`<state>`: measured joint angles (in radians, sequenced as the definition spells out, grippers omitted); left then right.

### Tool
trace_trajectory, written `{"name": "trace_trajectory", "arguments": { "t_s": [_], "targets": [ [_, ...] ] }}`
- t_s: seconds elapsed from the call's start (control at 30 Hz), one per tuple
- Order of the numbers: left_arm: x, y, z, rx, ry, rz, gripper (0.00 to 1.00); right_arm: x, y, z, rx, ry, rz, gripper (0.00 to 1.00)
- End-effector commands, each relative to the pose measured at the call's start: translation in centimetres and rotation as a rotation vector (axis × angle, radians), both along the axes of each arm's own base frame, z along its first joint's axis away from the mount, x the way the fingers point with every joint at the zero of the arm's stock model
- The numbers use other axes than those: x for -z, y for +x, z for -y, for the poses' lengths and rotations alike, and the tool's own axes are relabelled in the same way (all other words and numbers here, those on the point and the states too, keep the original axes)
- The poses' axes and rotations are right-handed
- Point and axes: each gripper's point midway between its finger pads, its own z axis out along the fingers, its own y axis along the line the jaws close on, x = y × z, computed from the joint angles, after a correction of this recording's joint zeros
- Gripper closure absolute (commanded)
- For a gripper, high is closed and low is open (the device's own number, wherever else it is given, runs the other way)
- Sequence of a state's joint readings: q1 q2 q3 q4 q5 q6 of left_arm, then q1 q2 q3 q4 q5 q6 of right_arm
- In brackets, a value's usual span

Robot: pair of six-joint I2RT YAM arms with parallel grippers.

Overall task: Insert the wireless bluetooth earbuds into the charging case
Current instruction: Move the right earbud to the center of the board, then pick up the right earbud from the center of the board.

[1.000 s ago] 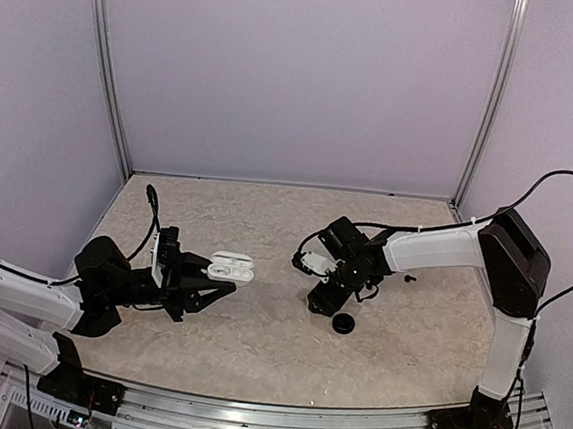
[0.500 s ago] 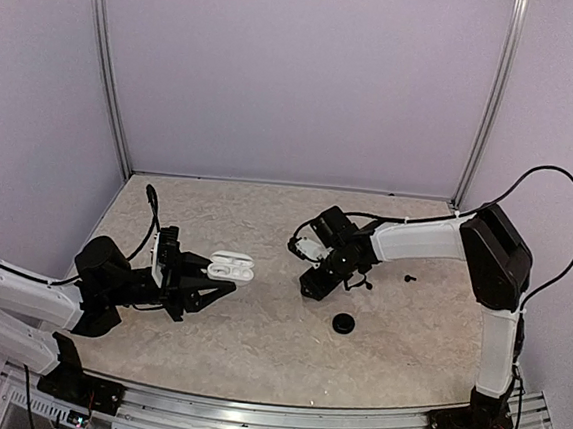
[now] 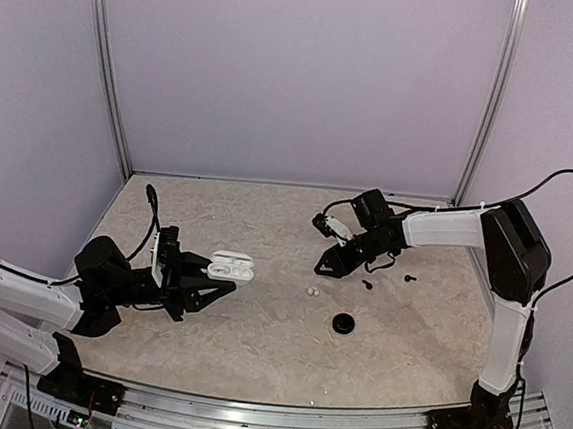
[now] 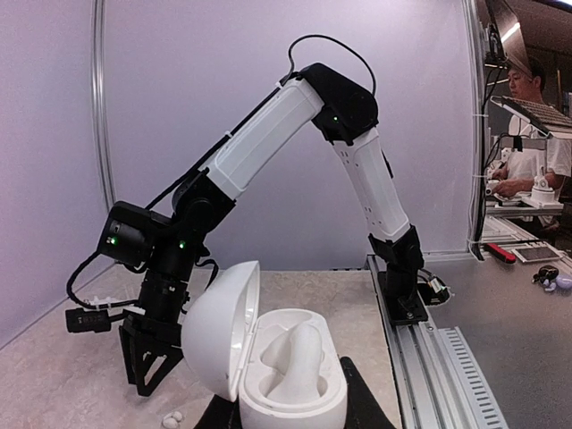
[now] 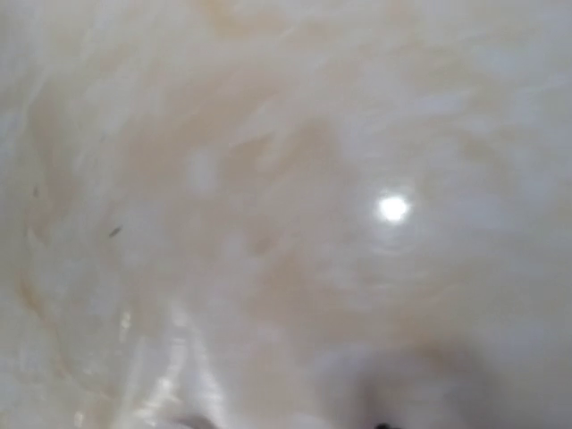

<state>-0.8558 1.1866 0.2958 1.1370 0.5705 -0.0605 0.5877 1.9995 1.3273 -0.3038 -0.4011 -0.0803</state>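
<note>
The charging case [image 3: 232, 267] is white, its lid open, and held in my left gripper [image 3: 223, 275] well above the table at the left. In the left wrist view the case [image 4: 290, 380] fills the bottom centre, its lid [image 4: 222, 329] up and its moulded inside white. The two earbuds [image 3: 312, 291] lie together on the table at centre. They also show in the left wrist view [image 4: 170, 417]. My right gripper [image 3: 323, 268] hangs just above and behind them, points down, is part open and holds nothing. The right wrist view is only blurred table.
A black round disc [image 3: 343, 323] lies right of the earbuds, towards the near edge. Two small dark bits [image 3: 367, 283] [image 3: 408, 278] lie under the right arm. The right arm [image 4: 268, 134] spans the left wrist view. Walls close the back and sides.
My right gripper has moved back and right, away from the table's centre. The two earbuds now show on the table where it had been. The left arm and case have not moved.
</note>
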Motion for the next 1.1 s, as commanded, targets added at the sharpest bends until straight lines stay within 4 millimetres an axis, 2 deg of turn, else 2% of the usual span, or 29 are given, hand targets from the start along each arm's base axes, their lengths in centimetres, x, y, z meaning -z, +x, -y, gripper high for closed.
{"name": "trace_trajectory", "arguments": {
  "t_s": [0.0, 0.23, 0.8, 1.07],
  "targets": [
    [-1.1, 0.0, -0.4, -0.012, -0.034, 0.032, 1.00, -1.6, -0.2, 0.1, -0.047, 0.079, -0.004, 0.60],
    [-1.1, 0.0, -0.5, -0.014, -0.035, 0.035, 1.00, 0.2, -1.6, 0.0, -0.112, 0.071, -0.061, 0.63],
    [-1.1, -0.2, -0.6, -0.009, -0.035, 0.038, 1.00, 4.6, -3.1, -0.2, -0.160, -0.012, -0.121, 0.65],
    [-1.1, -0.2, -0.6, -0.011, -0.035, 0.039, 1.00, 5.3, -5.1, -0.4, -0.199, -0.039, -0.141, 0.67]
  ]
}}
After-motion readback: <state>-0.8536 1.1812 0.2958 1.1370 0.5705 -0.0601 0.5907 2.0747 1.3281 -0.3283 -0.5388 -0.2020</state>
